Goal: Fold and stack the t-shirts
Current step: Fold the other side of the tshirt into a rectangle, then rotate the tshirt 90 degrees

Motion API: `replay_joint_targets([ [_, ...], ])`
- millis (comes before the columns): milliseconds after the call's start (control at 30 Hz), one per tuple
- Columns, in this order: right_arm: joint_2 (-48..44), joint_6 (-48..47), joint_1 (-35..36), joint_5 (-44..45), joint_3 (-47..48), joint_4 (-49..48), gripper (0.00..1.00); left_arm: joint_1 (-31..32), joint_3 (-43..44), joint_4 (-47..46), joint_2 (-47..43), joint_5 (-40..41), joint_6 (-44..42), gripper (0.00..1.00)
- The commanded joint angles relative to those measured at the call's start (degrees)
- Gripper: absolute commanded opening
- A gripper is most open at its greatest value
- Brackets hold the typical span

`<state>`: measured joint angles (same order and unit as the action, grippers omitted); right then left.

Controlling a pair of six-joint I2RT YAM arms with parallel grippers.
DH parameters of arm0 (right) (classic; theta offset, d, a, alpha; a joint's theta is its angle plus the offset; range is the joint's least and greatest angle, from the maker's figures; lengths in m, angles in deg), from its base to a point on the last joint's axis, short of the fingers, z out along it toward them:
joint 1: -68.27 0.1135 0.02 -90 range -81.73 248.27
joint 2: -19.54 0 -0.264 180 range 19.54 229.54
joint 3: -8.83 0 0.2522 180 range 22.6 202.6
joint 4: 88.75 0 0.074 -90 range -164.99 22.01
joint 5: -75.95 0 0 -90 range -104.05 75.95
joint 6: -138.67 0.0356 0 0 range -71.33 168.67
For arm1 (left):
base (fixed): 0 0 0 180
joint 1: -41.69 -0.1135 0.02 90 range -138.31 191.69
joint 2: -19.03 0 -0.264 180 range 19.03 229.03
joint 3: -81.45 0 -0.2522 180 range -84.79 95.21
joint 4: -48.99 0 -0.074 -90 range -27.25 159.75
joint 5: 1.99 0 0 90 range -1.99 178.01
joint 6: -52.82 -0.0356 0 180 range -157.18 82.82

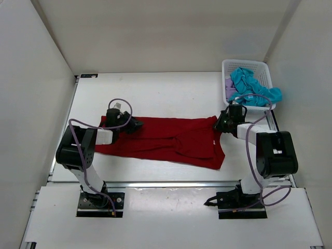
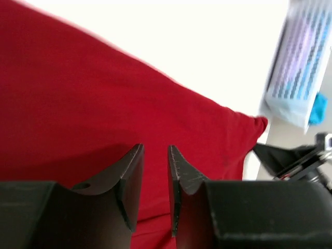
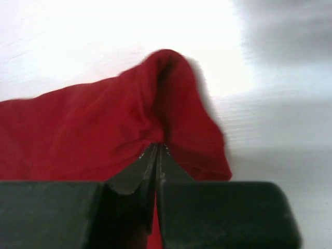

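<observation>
Now | dark red shirt [image 1: 171, 139] spread flat, creased | right gripper [image 3: 157, 149] clamped on its bunched corner | left gripper [image 2: 154, 153] jaws apart above it

top: high, looking down, far | wrists: close over dark red shirt [image 2: 78, 104] | shared: that shirt

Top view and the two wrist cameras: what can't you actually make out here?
Lavender shirt: top view, mostly buried under the teal shirt in the basket; its shape is unreadable.
Red shirt: top view, its left end is covered by the left arm.
Left pincer: left wrist view, fingers apart over red cloth; whether they grip it is unclear.
Basket, left wrist view: blurred, contents only colour streaks.
</observation>
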<state>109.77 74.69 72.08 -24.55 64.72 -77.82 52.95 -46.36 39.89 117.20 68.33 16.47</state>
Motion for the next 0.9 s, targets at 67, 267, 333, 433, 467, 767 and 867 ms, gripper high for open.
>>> replay_joint_targets([
  [67,1.35,1.84,-1.26,6.38,-1.78,-0.33,0.00,-7.65,-7.31,-5.88,-0.17,-2.38,5.15,0.36],
  [267,-3.30,1.32,-0.48,7.07,0.32,2.65,0.00,-10.30,-11.19,-10.72,-1.92,-3.43,9.55,0.37],
  [333,-6.29,0.70,1.19,8.13,1.02,5.20,0.07,-9.42,-10.14,-9.77,-3.94,-3.87,9.11,0.38],
  [433,-10.34,-0.18,4.61,8.48,1.55,7.48,0.19,-5.92,-7.07,-5.04,-9.12,-2.91,5.61,0.43],
  [467,-10.95,-0.44,6.62,7.70,1.47,7.66,0.19,-4.86,-5.75,-2.49,-11.05,-1.69,3.76,0.45],
  [767,3.70,2.63,19.56,2.60,5.06,5.99,0.04,9.47,-2.22,8.61,-18.80,1.58,-7.07,0.50],
  [867,11.61,1.23,19.39,1.28,12.52,7.75,0.03,11.49,-4.86,8.44,-20.56,-0.70,-7.68,0.50],
])
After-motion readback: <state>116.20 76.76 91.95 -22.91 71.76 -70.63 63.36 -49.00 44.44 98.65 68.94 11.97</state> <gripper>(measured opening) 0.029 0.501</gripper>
